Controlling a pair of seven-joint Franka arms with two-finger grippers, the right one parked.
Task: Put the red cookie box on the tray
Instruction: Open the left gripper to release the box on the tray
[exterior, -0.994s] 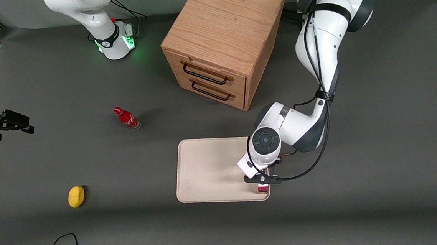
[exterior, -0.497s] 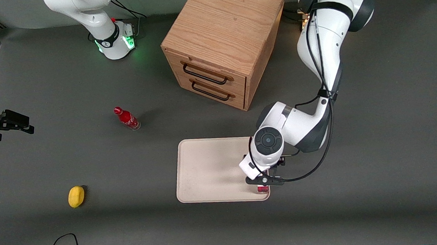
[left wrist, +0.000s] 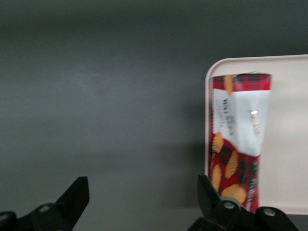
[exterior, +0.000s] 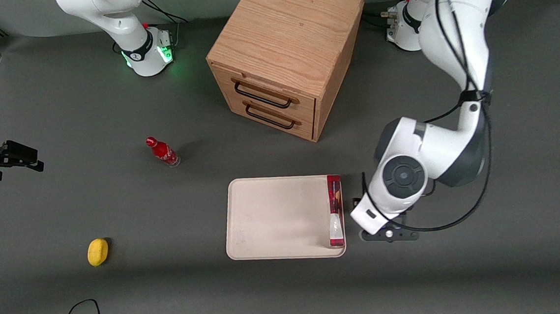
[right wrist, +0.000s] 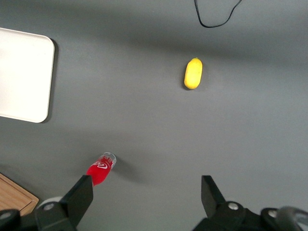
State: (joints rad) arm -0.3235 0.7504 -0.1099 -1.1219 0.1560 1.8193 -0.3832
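The red cookie box (exterior: 334, 210) stands on its long narrow side on the cream-white tray (exterior: 274, 216), along the tray's edge toward the working arm's end of the table. Its white patch faces the front camera. The box (left wrist: 238, 139) and the tray's rim (left wrist: 288, 91) also show in the left wrist view. My left gripper (exterior: 389, 234) is over bare table beside the tray, apart from the box. It is open and empty (left wrist: 143, 199), with dark table between its fingers.
A wooden two-drawer cabinet (exterior: 285, 58) stands farther from the front camera than the tray. A small red bottle (exterior: 162, 151) and a yellow lemon (exterior: 97, 251) lie toward the parked arm's end of the table. A black cable (exterior: 81, 313) lies near the front edge.
The gripper was over the box on the tray. It has let go of the box and moved off sideways toward the working arm's end. The box now stands uncovered on the tray.
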